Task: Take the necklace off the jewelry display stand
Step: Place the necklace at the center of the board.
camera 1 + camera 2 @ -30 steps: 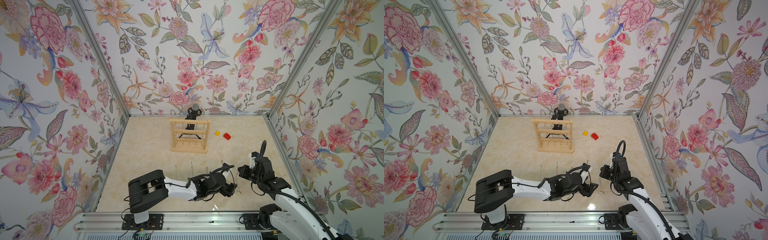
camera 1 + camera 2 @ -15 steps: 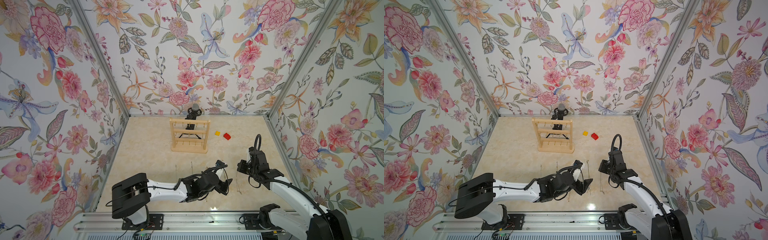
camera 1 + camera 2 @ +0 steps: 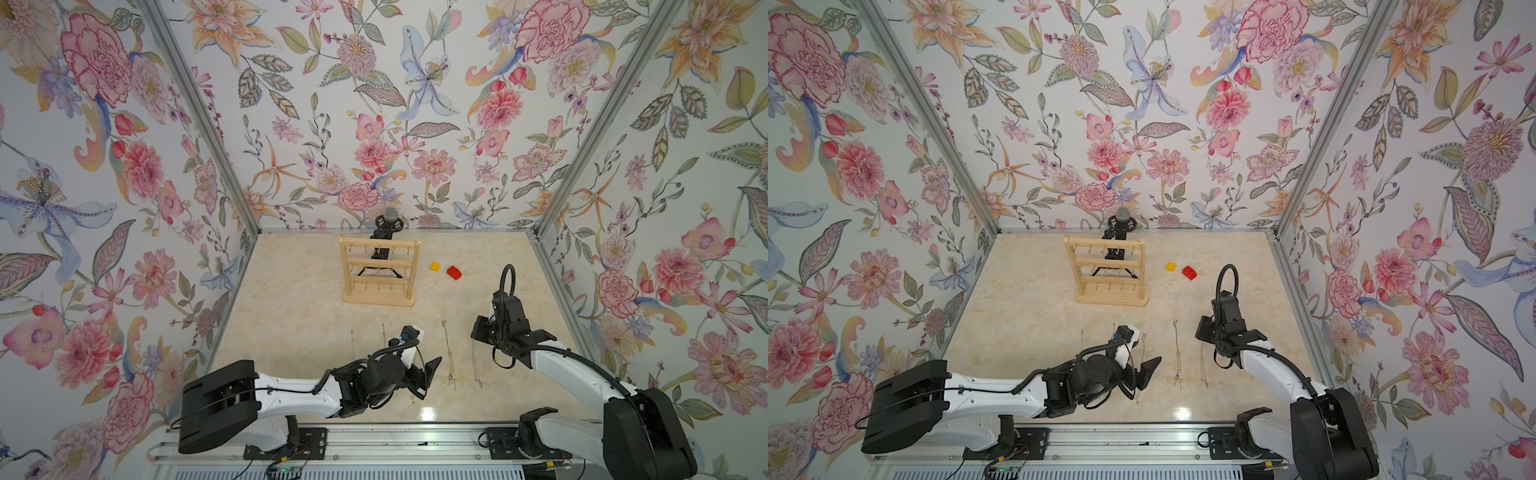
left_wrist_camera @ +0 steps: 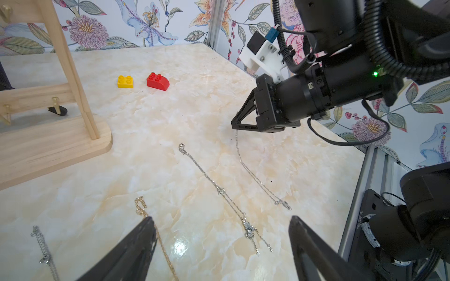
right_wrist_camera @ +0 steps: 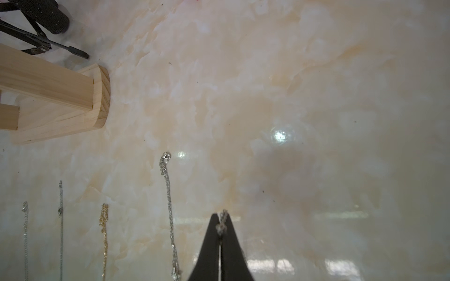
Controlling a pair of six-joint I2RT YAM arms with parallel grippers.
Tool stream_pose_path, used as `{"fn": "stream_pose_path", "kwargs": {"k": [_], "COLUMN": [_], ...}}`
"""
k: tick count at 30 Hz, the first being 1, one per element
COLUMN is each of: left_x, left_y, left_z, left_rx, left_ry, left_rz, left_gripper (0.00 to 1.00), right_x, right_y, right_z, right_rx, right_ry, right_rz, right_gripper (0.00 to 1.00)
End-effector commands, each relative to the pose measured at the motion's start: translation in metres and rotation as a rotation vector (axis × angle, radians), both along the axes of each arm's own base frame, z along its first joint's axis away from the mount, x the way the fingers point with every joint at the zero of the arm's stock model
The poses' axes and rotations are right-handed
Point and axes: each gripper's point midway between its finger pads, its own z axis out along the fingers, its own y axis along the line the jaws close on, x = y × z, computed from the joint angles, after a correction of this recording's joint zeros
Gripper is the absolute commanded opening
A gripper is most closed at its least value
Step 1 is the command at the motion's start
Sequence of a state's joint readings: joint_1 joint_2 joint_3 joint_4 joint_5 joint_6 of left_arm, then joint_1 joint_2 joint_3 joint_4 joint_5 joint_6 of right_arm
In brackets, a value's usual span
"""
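The right jaws are clamped on the end of a silver necklace [image 5: 221, 227], while the left jaws stand wide apart over a gold chain [image 4: 140, 206].

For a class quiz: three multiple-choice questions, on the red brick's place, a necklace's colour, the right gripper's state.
1. The red brick lies: A beside the jewelry display stand; B on its base; C in a gripper.
2. The necklace under the left gripper is: A silver; B gold; C black.
3. The right gripper is: A open; B shut, empty; C shut on a silver chain.
A, it sits on the table. B, gold links between open fingers. C, closed jaws pinch its end.
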State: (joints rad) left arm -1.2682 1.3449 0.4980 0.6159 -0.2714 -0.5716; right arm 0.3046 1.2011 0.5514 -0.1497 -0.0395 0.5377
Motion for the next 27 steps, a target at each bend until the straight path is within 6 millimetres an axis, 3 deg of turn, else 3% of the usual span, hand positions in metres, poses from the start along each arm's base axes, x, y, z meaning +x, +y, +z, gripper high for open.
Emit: {"fn": "stream_pose_path", "kwargs": {"k": [1,13,27], "left_x": [0.000,-0.006,-0.008], "left_y": [0.007,0.022,0.024], "left_z": [0.018,0.019,0.018], "left_rx": [-0.078,-0.136,-0.137], "left_ry": [-0.059,-0.107,-0.116], "left_rz": [0.017,0.023,0.026], "left_gripper": [0.88,0.88,0.88], "right_x": [0.014,0.025,0.036], "right_y": [0.003,0.005,0.010], "right_z": [0.008,-0.011,-0.031], "right_rx": [-0.011,-0.049,-0.081], "right_ry": [-0.041,0.017,0.076], "right_rz": [0.002,-0.001,0.001], "right_gripper": [0.00,0.00,0.00]}}
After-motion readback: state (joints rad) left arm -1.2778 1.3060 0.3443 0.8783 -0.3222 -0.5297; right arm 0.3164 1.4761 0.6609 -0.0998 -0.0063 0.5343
